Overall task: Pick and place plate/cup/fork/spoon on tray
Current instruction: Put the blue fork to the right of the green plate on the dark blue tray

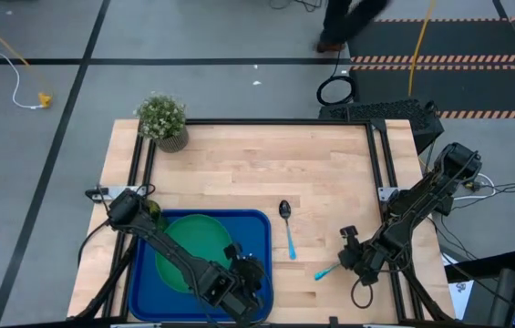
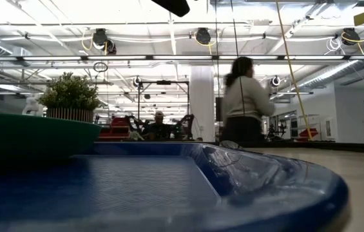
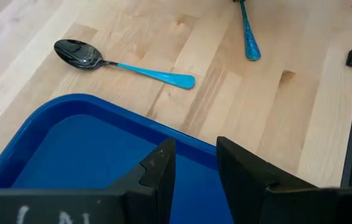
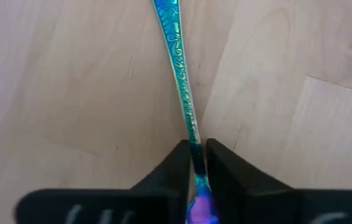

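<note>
Tray (image 1: 259, 225) holds plate (image 1: 193, 239) | right fingers (image 4: 179, 163) pinch fork (image 4: 174, 43) | left fingers (image 3: 160, 165) narrow, empty

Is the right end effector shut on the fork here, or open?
Shut on the fork: the right end effector has both fingers pressed against the slim handle, over the wooden table.

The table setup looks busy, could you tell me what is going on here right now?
The right gripper has closed on the fork, which lies on the wooden table right of the tray. The left gripper hovers over the tray, holding nothing. The plate is already on the tray; the spoon lies on the table beside it.
</note>
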You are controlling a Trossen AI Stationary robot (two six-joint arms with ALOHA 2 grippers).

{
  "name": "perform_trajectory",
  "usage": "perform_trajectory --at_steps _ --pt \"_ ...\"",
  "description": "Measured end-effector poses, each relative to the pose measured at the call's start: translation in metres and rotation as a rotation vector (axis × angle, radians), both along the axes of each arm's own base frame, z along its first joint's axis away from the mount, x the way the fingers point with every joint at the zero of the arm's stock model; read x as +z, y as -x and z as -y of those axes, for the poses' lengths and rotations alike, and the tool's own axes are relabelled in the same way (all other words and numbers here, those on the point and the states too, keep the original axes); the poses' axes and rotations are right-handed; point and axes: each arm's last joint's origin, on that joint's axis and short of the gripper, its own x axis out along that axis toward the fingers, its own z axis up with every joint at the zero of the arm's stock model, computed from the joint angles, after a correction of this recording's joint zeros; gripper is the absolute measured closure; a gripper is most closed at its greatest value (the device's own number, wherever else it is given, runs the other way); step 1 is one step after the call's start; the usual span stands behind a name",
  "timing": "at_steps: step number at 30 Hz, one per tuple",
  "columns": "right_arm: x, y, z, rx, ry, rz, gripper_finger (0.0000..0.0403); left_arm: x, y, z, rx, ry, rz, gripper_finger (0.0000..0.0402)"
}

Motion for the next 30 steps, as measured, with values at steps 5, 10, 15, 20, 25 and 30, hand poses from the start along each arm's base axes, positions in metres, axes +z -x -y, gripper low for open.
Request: perform_trajectory --at_steps 5,10,15,20,25,30 --pt "0.000 -0.001 -0.001 0.035 -0.003 0.012 0.0397 0.000 0.001 0.001 0.002 0.003 0.001 0.0282" --pt "0.002 -0.002 -0.003 0.038 -0.007 0.018 0.0394 0.000 0.000 0.001 0.007 0.007 0.003 0.0282" --pt "0.012 -0.007 -0.008 0.049 -0.004 0.026 0.0399 0.000 0.000 0.001 0.020 0.018 0.008 0.0282" --pt "0.027 -0.019 -0.013 0.085 0.006 0.060 0.0400 0.000 0.000 0.001 0.022 0.019 0.008 0.0282" --pt "0.040 -0.032 -0.013 0.111 0.072 0.149 0.0400 0.000 -0.002 -0.003 0.056 0.022 0.029 0.0282" --pt "0.053 -0.043 -0.011 0.111 0.150 0.224 0.0400 0.001 -0.005 -0.005 0.071 0.037 0.045 0.0281"
